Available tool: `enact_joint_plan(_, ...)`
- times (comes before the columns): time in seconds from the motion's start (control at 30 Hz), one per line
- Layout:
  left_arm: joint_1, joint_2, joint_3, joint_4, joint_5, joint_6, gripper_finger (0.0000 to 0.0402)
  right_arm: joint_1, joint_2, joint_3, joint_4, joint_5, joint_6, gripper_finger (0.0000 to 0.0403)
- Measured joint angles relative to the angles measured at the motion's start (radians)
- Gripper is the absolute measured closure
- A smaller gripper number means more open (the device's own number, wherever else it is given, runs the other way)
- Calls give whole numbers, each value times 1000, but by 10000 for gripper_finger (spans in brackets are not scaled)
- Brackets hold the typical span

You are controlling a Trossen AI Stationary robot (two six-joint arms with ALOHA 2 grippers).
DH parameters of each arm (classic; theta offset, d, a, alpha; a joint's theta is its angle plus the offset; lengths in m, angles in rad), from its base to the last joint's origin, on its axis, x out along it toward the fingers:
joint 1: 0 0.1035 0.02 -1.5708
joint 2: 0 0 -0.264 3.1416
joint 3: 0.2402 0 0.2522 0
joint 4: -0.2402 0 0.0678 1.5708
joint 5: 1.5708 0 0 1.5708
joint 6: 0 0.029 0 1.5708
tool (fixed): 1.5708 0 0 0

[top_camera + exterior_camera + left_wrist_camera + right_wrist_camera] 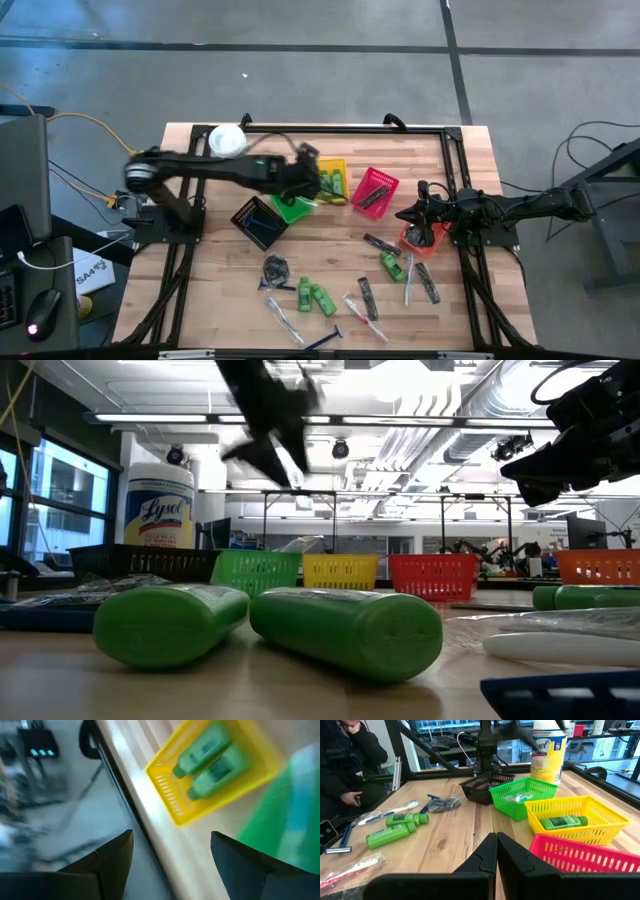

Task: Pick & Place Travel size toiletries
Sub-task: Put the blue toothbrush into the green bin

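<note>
Toiletries partly sorted: two green bottles lie in yellow basket; left gripper, fingers spread and empty, hovers beside it. Bottles, razors, combs remain scattered at table's 6 o'clock. Right gripper closed, idle at 3 o'clock

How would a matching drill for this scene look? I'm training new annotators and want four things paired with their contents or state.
Things:
1. yellow basket
2. pink basket
3. left end effector
4. right end effector

Contents or state:
A. shut
B. holds green mini bottles
C. open
D. holds a dark item

Pairs: 1-B, 2-D, 3-C, 4-A
</note>
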Motion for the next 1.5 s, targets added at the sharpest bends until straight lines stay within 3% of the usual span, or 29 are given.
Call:
enact_joint_plan(0.13,-46,-189,-1,-210,99,-395,167,0,0,0,11,0,0,399)
enact_joint_plan(0.27,-74,-374,-90,-263,245,-664,209,0,0,0,24,0,0,399)
enact_joint_plan(0.4,-142,-560,-304,-140,301,-823,269,0,0,0,20,0,10,399)
enact_joint_plan(0.57,-221,-816,-611,138,261,-939,349,0,0,0,14,-2,26,399)
enact_joint_plan(0.67,-242,-984,-771,338,222,-954,392,0,0,0,24,-2,31,399)
enact_joint_plan(0.77,-240,-1131,-900,532,221,-936,391,0,0,0,24,-1,51,399)
enact_joint_plan(0.87,-240,-1252,-991,608,228,-867,395,0,0,0,25,-1,53,399)
enact_joint_plan(1.0,-240,-1370,-1069,628,373,-694,400,0,0,0,28,0,56,399)
enact_joint_plan(1.07,-239,-1405,-1095,638,398,-655,401,0,0,0,36,1,56,399)
enact_joint_plan(1.17,-205,-1428,-1113,662,326,-665,401,0,0,0,65,5,56,399)
enact_joint_plan(1.23,-173,-1428,-1126,661,342,-676,401,0,0,0,89,4,56,399)
enact_joint_plan(1.33,-129,-1427,-1170,665,416,-664,401,0,0,0,112,4,59,399)
enact_joint_plan(1.5,-76,-1435,-1278,805,576,-650,401,0,0,0,117,4,101,399)
